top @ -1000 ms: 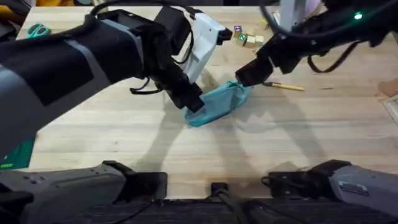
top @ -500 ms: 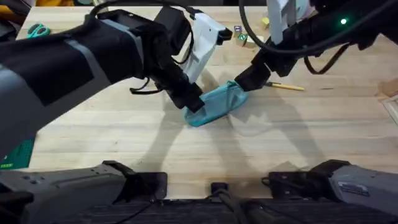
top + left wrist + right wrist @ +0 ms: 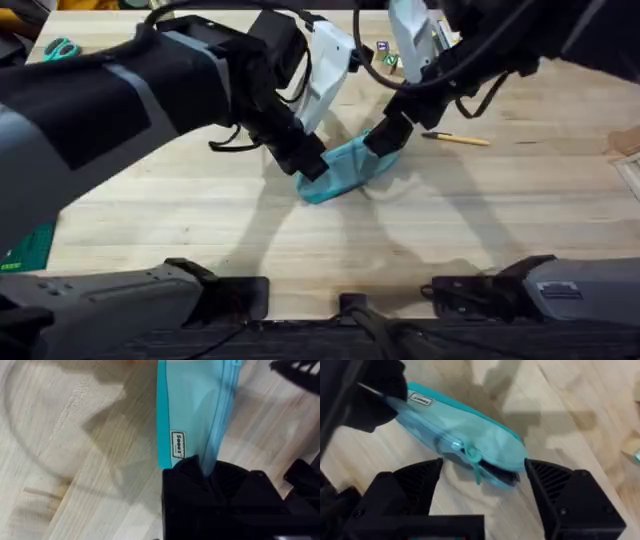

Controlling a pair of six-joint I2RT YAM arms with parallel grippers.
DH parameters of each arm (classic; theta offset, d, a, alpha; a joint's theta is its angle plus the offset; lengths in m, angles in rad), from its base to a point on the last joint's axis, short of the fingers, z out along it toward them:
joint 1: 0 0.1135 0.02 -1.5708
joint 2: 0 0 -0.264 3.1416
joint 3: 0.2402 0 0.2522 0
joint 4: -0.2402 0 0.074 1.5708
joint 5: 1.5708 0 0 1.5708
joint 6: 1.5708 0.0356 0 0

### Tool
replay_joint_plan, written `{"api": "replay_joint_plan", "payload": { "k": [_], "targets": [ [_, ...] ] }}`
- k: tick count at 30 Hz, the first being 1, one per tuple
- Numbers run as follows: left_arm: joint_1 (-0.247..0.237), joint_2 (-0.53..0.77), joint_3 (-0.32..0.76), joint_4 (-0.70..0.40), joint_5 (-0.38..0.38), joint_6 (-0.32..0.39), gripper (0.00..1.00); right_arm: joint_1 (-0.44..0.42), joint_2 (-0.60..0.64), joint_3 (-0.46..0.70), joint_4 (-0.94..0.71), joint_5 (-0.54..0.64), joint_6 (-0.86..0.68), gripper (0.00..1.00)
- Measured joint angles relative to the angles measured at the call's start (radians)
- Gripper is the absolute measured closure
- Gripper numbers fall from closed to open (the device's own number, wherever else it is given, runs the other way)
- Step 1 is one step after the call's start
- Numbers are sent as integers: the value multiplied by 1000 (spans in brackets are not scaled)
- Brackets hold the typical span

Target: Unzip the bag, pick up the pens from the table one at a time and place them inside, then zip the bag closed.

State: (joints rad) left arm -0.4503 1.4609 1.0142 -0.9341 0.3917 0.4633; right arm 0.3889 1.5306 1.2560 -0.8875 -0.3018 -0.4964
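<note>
bag: the teal bag (image 3: 345,168) lies on the table (image 3: 480,230) at the centre of the overhead frame, zip partly drawn, with a short dark gap at its right end.
left pincer: the left pincer (image 3: 312,166) is clamped on the bag's lower-left corner, near the label; in the left wrist view the fabric (image 3: 197,410) runs into the closed fingers.
right pincer: the right pincer (image 3: 482,472) stands wide apart over the zip end, the zip pull (image 3: 473,456) between its fingers but not gripped.
pens: one yellow pen (image 3: 455,139) lies right of the bag, near the right arm.
risk, missed pull: the tab is small and floppy; closing slightly off could catch fabric instead.
risk, bag dragged: if the left hold slips, pulling the slider would likely move the whole bag rather than open it.
risk, bunching: the soft cloth could fold under the slider and jam it.
risk, pen knocked: the right arm's sweep might roll the pen away.
</note>
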Motion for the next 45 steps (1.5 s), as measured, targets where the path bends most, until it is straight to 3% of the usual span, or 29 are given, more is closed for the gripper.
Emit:
{"api": "replay_joint_plan", "payload": {
  "k": [10, 21, 32, 39, 42, 45],
  "targets": [
    [0, 0, 0, 0, 0, 0, 958, 0, 28, 0, 9, -79, -114, 5],
    [0, 0, 0, 0, 0, 0, 958, 0, 41, 1, 4, -108, -141, 20],
    [0, 0, 0, 0, 0, 0, 958, 0, 61, 2, -3, -111, -141, 142],
    [0, 0, 0, 0, 0, 0, 958, 0, 61, 2, -7, -111, -140, 327],
    [0, 0, 0, 0, 0, 0, 958, 0, 61, 2, -9, -111, -141, 465],
    [0, 0, 0, 0, 0, 0, 958, 0, 61, 2, -9, -111, -144, 823]
  ]
}}
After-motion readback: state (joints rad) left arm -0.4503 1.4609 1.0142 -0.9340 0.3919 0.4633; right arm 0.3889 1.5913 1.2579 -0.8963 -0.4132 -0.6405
